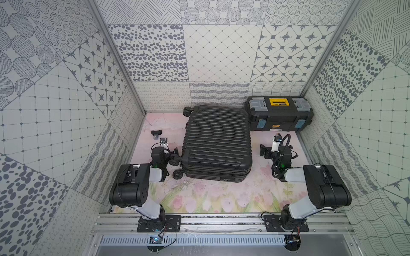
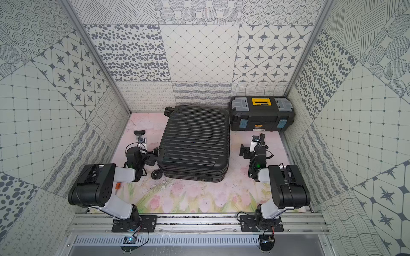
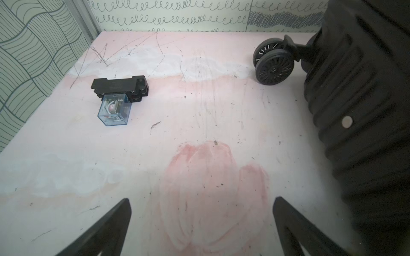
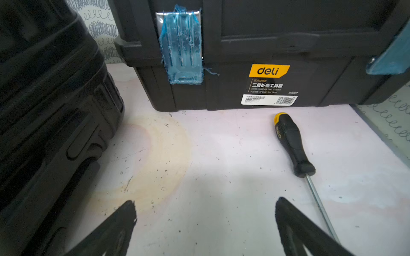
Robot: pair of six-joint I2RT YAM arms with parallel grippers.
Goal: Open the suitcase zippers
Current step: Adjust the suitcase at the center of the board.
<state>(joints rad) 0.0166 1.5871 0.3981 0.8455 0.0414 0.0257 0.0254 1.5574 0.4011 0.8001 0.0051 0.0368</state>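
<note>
The black ribbed suitcase (image 1: 217, 141) (image 2: 195, 141) lies flat in the middle of the floor, its caster wheels (image 3: 274, 66) on the left side. Its zippers show only as a thin dark track (image 4: 47, 81) along the narrow side seam; I cannot make out the pulls. My left gripper (image 1: 165, 148) (image 3: 202, 204) hovers low just left of the suitcase, open, with only bare floor between its fingers. My right gripper (image 1: 276, 147) (image 4: 205, 200) hangs to the right of the suitcase, facing the toolbox, also open and holding nothing.
A black toolbox (image 1: 278, 113) (image 4: 266, 44) with yellow and grey lid parts stands at the back right. A screwdriver (image 4: 292, 144) lies on the floor before it. A clear relay on a black socket (image 3: 115, 99) (image 1: 156, 134) lies at the left. Patterned walls close three sides.
</note>
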